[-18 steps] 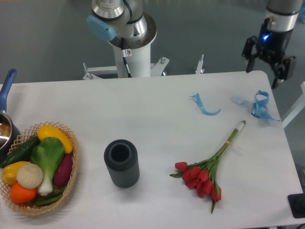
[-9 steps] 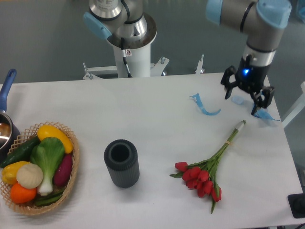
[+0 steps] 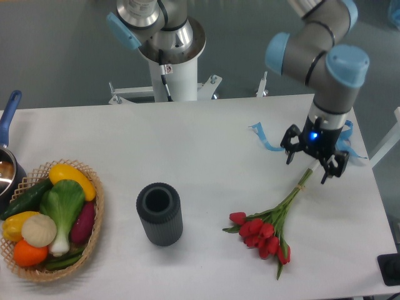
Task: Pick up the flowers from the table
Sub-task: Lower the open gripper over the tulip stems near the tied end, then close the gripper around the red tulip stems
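Note:
The flowers, a bunch of red tulip buds on tied green stems, lie on the white table at the right front, buds toward me and stems running up to the right. My gripper hangs open well above the upper end of the stems. It holds nothing.
A dark ribbed cylinder vase stands in the middle front. A wicker basket of vegetables sits at the left front, with a blue-handled pot behind it. Blue ribbon scraps lie behind the gripper. The arm's base stands at the back.
The gripper has come down and to the left from the table's back right corner, and now hangs over the stem ends. The flowers have not moved.

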